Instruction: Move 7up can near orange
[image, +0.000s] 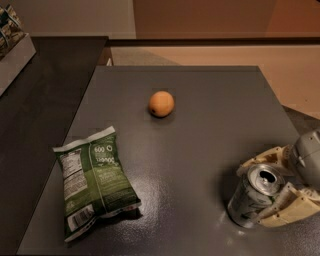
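The 7up can (246, 201), silver with green markings and an open pull-tab top, stands at the table's front right. My gripper (252, 195) reaches in from the right edge, its cream fingers (290, 206) on either side of the can. The orange (161, 103) sits alone on the table towards the back middle, well away to the upper left of the can.
A green chip bag (95, 181) lies flat at the front left of the dark grey table (200, 130). A darker counter (45, 100) runs along the left, with a white box (15, 47) at its far end. Tan floor lies behind.
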